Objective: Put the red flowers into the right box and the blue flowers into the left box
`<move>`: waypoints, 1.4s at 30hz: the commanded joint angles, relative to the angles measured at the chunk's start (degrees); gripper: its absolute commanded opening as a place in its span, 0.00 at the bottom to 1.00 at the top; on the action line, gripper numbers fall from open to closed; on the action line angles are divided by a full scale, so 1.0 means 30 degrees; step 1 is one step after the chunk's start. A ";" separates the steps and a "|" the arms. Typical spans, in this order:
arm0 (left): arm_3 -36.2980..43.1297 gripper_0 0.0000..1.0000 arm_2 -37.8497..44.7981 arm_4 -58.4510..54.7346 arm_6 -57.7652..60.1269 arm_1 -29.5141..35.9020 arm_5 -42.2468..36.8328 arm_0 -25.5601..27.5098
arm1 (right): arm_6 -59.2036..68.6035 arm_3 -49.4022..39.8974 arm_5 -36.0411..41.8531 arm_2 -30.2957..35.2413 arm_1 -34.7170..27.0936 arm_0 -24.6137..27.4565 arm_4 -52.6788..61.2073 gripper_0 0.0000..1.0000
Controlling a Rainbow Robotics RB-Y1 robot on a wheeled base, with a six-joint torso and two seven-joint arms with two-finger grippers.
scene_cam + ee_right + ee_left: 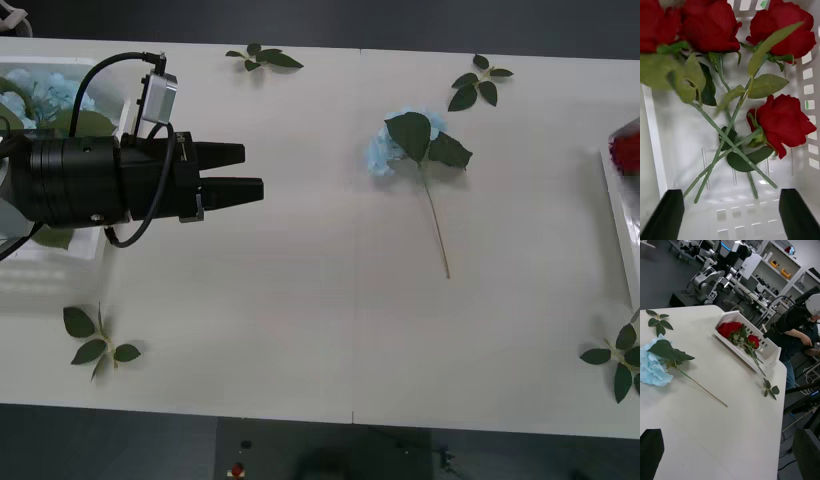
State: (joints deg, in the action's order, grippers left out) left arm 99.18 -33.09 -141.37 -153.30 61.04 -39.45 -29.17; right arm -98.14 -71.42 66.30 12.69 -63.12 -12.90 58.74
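One blue flower (385, 150) lies on the white table, right of centre, its stem pointing toward the front edge; it is also in the left wrist view (653, 365). My left gripper (250, 172) hovers open and empty well to its left, fingers pointing at it, beside the left box (70, 255), which holds more blue flowers (45, 95). The right box (620, 215) sits at the table's right edge with red flowers (627, 150) in it. My right gripper (730, 221) hangs open over that box (673, 138), above several red roses (784, 122) with crossed stems.
Loose leaf sprigs lie at the back left (262, 58), back right (478, 82), front left (98, 340) and front right (620, 360). Bare tabletop stretches between my left gripper and the blue flower. A seated person is beyond the table's right end.
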 commanded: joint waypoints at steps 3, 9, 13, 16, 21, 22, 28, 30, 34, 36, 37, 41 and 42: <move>0.0280 1.00 0.0482 -0.0075 -0.0568 0.0336 0.0171 -0.0473 | 0.0925 -0.0802 0.0486 0.0106 -0.0698 -0.0534 0.1688 1.00; 0.0221 1.00 0.0482 -0.0046 -0.0568 0.0336 0.0171 -0.0473 | 0.1569 -0.3116 0.1248 0.0018 0.0122 -0.0534 0.3739 1.00; 0.0221 1.00 0.0482 -0.0046 -0.0568 0.0307 0.0171 -0.0473 | 0.4411 -0.5489 0.1482 -0.0480 0.1499 -0.0534 0.3593 1.00; 0.0221 1.00 0.0482 -0.0017 -0.0568 0.0336 0.0171 -0.0444 | 0.6579 -0.7335 0.1160 -0.1476 0.2378 -0.0739 0.2304 1.00; 0.0221 1.00 0.0482 -0.0046 -0.0568 0.0307 0.0171 -0.0444 | 0.9685 -0.8859 0.0721 -0.3351 0.4194 -0.1794 -0.0421 1.00; 0.0221 1.00 0.0482 -0.0046 -0.0568 0.0307 0.0171 -0.0444 | 1.0066 -0.8859 0.0721 -0.3615 0.4634 -0.2087 -0.0948 1.00; 0.0221 1.00 0.0482 -0.0017 -0.0568 0.0277 0.0171 -0.0444 | 1.0944 -0.8361 0.0311 -0.4787 0.7388 -0.3845 -0.4523 1.00; 0.0221 1.00 0.0482 -0.0046 -0.0568 0.0248 0.0171 -0.0444 | 1.0857 -0.7716 0.0135 -0.4875 0.8384 -0.4460 -0.5431 1.00; 0.0221 1.00 0.0482 -0.0046 -0.0568 0.0277 0.0171 -0.0444 | 1.0505 -0.6339 -0.0363 -0.5373 0.9936 -0.5603 -0.7364 1.00; 0.0221 1.00 0.0482 -0.0046 -0.0568 0.0277 0.0171 -0.0444 | 1.0417 -0.5607 -0.0832 -0.6193 1.0376 -0.6218 -0.8478 1.00; 0.0192 1.00 0.0482 -0.0046 -0.0568 0.0248 0.0171 -0.0444 | 1.0417 -0.5372 -0.0978 -0.6398 1.0464 -0.6364 -0.8741 1.00; 0.0221 1.00 0.0482 -0.0017 -0.0568 0.0277 0.0171 -0.0444 | 1.0417 -0.3556 -0.1828 -0.7922 1.1079 -0.7653 -1.0323 1.00; 0.0221 1.00 0.0482 -0.0017 -0.0568 0.0248 0.0171 -0.0444 | 1.0476 -0.2970 -0.2092 -0.8303 1.1284 -0.8034 -1.0821 1.00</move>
State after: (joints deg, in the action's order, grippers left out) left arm 99.12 -33.03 -141.34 -153.30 61.03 -39.36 -29.17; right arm -66.58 -82.45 61.15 -10.81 -30.19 -33.69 28.75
